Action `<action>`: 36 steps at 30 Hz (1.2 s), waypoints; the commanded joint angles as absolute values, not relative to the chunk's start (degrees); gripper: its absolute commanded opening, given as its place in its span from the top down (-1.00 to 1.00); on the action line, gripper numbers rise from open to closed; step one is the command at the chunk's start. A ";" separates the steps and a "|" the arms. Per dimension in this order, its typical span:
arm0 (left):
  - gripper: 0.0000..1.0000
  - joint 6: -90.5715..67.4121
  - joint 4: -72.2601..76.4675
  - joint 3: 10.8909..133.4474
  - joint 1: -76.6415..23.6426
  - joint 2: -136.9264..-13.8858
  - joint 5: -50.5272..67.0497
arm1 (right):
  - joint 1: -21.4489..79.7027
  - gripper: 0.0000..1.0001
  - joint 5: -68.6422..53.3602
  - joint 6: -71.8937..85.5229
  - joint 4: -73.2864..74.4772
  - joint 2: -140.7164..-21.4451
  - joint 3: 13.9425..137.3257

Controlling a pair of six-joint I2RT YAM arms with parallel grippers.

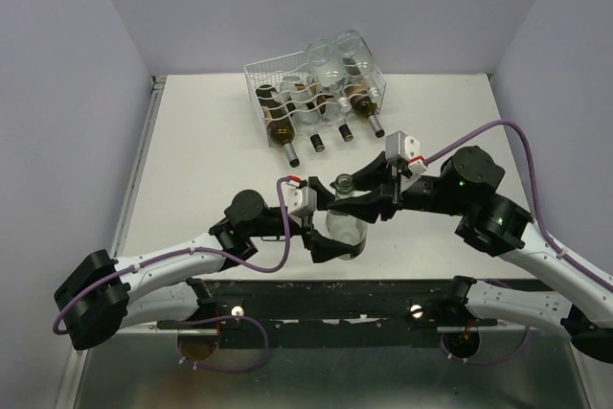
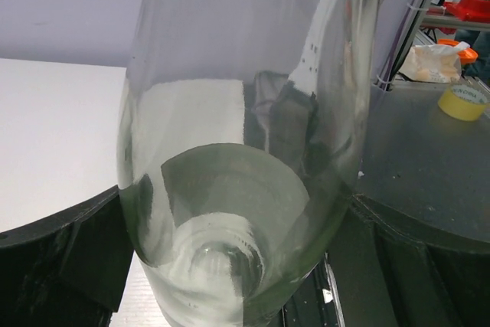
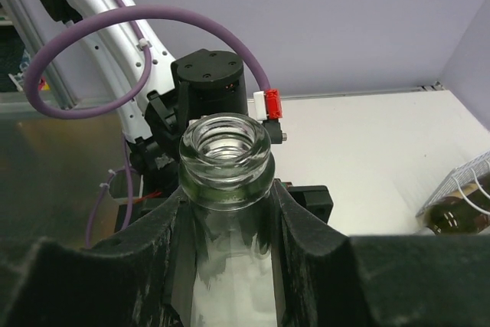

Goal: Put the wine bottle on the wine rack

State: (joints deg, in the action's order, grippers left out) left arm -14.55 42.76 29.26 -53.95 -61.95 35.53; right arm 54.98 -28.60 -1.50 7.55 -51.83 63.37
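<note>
A clear glass wine bottle (image 1: 343, 219) is held upright above the table's front middle, its open mouth (image 1: 342, 182) facing up. My left gripper (image 1: 335, 239) is closing on its lower body; in the left wrist view the bottle (image 2: 245, 112) fills the frame between the black fingers (image 2: 53, 266). My right gripper (image 1: 358, 200) is shut on the neck; in the right wrist view the bottle's neck (image 3: 226, 162) sits between the fingers (image 3: 153, 250). The white wire wine rack (image 1: 261, 74) stands at the back centre, well beyond both grippers.
The rack holds several bottles lying with necks toward me, dark ones (image 1: 283, 131) in front and clear ones (image 1: 335, 59) on top. A corner of the rack (image 3: 463, 189) shows in the right wrist view. A yellow tape roll (image 2: 463, 102) lies off the table.
</note>
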 commanded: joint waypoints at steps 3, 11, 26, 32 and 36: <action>-0.48 -17.58 45.87 29.80 -52.21 -63.63 36.12 | 56.87 0.99 -42.98 3.52 -6.68 -46.76 64.78; 1.00 -15.83 45.09 28.57 -51.86 -61.09 30.61 | 56.95 0.99 -36.84 3.08 -4.05 -44.65 63.81; 1.00 9.75 44.29 28.39 -51.86 -59.59 7.04 | 56.95 0.15 -19.96 8.53 5.36 -42.72 61.00; 1.00 13.18 48.51 27.42 -51.86 -61.78 5.27 | 56.87 -0.88 -15.13 7.12 8.17 -41.40 58.98; 1.00 17.56 52.11 26.19 -51.86 -63.36 4.92 | 56.95 -1.00 -9.77 7.99 10.72 -41.22 59.32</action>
